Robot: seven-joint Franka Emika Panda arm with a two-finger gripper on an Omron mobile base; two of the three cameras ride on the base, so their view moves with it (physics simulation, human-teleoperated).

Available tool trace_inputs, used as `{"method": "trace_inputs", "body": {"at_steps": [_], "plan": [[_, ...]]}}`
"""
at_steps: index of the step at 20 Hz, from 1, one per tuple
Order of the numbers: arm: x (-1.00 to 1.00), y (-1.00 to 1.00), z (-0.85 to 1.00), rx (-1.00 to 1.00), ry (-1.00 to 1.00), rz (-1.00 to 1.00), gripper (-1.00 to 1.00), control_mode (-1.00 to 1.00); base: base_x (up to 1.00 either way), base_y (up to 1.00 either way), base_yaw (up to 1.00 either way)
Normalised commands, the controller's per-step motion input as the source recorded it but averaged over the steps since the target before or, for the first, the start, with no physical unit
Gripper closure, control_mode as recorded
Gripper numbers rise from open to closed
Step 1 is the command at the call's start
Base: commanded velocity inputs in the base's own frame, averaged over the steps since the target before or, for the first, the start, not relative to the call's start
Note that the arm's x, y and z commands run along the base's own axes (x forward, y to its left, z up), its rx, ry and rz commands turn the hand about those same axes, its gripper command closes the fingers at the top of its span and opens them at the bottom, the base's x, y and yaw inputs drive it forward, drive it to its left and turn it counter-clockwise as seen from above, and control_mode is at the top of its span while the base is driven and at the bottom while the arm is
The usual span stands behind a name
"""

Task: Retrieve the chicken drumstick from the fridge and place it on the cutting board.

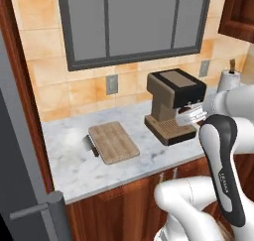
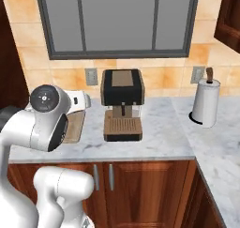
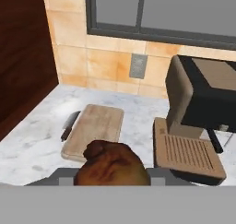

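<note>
Chicken drumstick (image 3: 111, 165) sits between the jaws, near cutting board (image 3: 94, 128).

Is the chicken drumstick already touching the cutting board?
Apart. The hand view shows the chicken drumstick held up at the gripper, with bare cutting board and marble counter beyond it.

Left base view: from behind the arm, high up, looking down and forward at the counter (image 1: 74, 160), with the cutting board (image 1: 114, 142) in the middle and the coffee machine (image 1: 174, 105) to its right. Right base view: from the other side, same counter, coffee machine in the middle. Hand view: low and close, facing the wall, board and coffee machine just ahead.
</note>
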Motion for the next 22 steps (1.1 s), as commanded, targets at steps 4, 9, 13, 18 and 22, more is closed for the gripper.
{"method": "trace_inputs", "body": {"at_steps": [4, 9, 13, 18, 22], "plan": [[0.0, 0.0, 0.0, 0.0, 0.0, 0.0, 1.0, 1.0, 0.35, 0.66, 0.09], [0.0, 0.0, 0.0, 0.0, 0.0, 0.0, 1.0, 1.0, 0.01, 0.36, 0.01], [0.16, 0.08, -0.08, -0.05, 0.07, 0.0, 1.0, -1.0, 0.0, 0.0, 0.0], [0.46, 0.28, -0.43, -0.13, 0.23, 0.0, 1.0, -1.0, 0.0, 0.0, 0.0], [0.57, 0.23, -0.51, -0.16, 0.2, 0.0, 1.0, -1.0, 0.0, 0.0, 0.0]]}}
